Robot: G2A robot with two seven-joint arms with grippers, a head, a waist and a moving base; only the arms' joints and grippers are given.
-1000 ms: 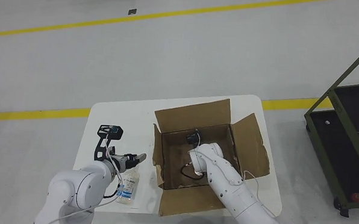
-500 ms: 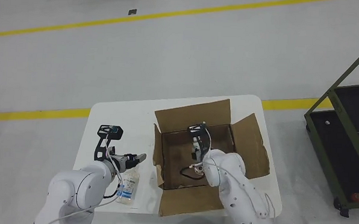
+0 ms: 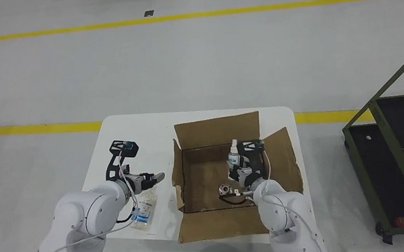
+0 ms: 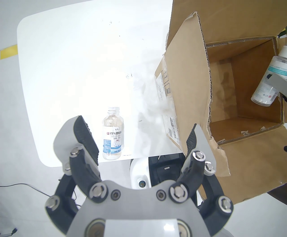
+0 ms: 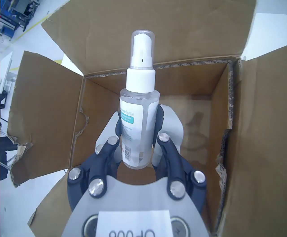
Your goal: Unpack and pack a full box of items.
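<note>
An open cardboard box stands on the white table, its flaps spread. My right gripper is shut on a clear spray bottle with a white pump and clear cap, held above the box's open top. The box floor under it holds a small round fitting and a black cable. My left gripper hangs open over the table's near left part. A small clear bottle with a blue-and-white label lies on the table below it, near the front edge.
The table's front edge runs close in front of the small bottle. A dark green cart stands on the floor to the right. Yellow floor lines pass behind the table.
My right arm has risen out of the box, carrying the spray bottle up into sight. The left arm and the small bottle have stayed still.
</note>
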